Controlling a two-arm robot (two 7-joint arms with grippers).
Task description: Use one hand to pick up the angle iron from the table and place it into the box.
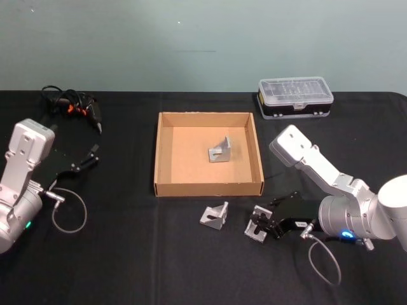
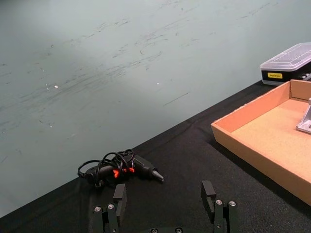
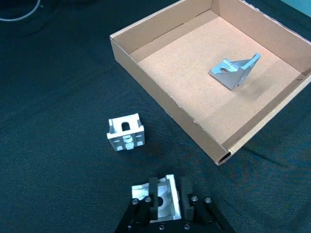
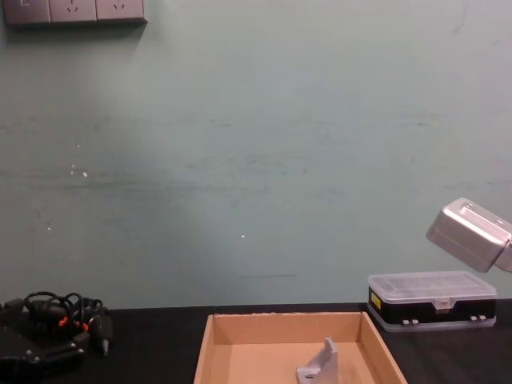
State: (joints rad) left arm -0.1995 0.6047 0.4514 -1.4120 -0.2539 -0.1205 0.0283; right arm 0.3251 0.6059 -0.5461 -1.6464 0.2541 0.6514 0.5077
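Three silver angle irons are in view. One stands inside the tan cardboard box (image 1: 163, 152), right of centre (image 1: 220, 151) (image 3: 234, 72) (image 4: 320, 366). A second angle iron (image 1: 215, 215) (image 3: 126, 134) lies free on the black table (image 1: 127, 254) just in front of the box. The third angle iron (image 1: 256, 229) (image 3: 165, 201) rests on the table to its right, and my right gripper (image 1: 262, 227) (image 3: 167, 196) is closing on it, a finger on each side. My left gripper (image 1: 86, 159) (image 2: 164, 199) hangs open and empty far left of the box.
A black plastic case with a clear lid (image 1: 296, 97) (image 4: 432, 298) sits behind the box's right corner. A black glue gun with coiled cable (image 1: 73, 105) (image 2: 121, 167) lies at the back left. The box's near wall (image 3: 160, 92) stands between the right gripper and the box floor.
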